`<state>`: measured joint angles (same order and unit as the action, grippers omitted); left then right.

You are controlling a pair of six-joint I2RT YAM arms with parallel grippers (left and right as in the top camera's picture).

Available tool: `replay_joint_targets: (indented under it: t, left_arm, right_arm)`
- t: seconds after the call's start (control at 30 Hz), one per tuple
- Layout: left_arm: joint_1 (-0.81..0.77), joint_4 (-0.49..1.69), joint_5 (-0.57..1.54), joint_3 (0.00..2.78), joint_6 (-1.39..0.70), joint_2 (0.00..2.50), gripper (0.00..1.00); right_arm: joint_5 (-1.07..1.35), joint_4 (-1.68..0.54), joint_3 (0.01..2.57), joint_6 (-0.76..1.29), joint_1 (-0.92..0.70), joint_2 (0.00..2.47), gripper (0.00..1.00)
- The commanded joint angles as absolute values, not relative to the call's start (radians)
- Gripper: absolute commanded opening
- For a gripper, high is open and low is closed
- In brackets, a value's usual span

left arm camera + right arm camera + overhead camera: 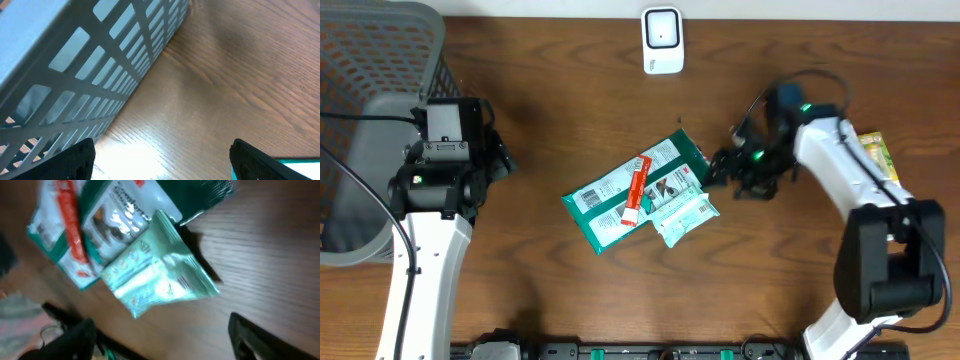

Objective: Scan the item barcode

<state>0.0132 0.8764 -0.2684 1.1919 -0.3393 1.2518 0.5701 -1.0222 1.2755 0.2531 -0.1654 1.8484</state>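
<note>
The only real container is the grey mesh basket (375,60), parked in the far left corner of the tabletop (550,90). From overhead there's just a pale grey shape inside, so I can't tell what's in it, if anything. The left gripper (160,162) hangs right beside the basket's wall, fingers spread wide, only bare wood showing between them.

The stuff to scan lies loose around the middle of the tabletop. There's a big green pouch (615,200) at a slant, a red tube (637,190) lying across it, and a pale green packet (685,216) overlapping the pouch's near right corner. The right gripper (718,172) is just beside the pouch's dark green far right corner, jaws apart, pinching nothing. Its wrist cam shows the pale packet partly on top of the pouch just ahead of the fingers.

The white scanner (662,40) sits at the far edge, about halfway along, well apart from the pile. A yellow-green packet (875,150) peeks out near the right edge, partly hidden by the right arm.

For room to move, there's open wood between basket and pile, between pile and scanner, and along the near edge.
</note>
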Motion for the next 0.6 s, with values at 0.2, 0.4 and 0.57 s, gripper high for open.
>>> replay_joint_targets:
  t: [0.2, 0.4, 0.57]
  left_arm:
    - [0.019, 0.878, -0.281, 1.202, -0.331, 1.248, 0.87]
    - [0.019, 0.878, -0.281, 1.202, -0.331, 1.248, 0.87]
    - [0.019, 0.878, -0.281, 1.202, -0.331, 1.248, 0.87]
  right_arm:
    - [0.445, -0.736, 1.007, 0.649, -0.355, 1.843, 0.71]
    - [0.284, -0.591, 0.971, 0.694, -0.408, 1.843, 0.34]
    - [0.245, -0.525, 0.973, 0.661, -0.389, 1.843, 0.22]
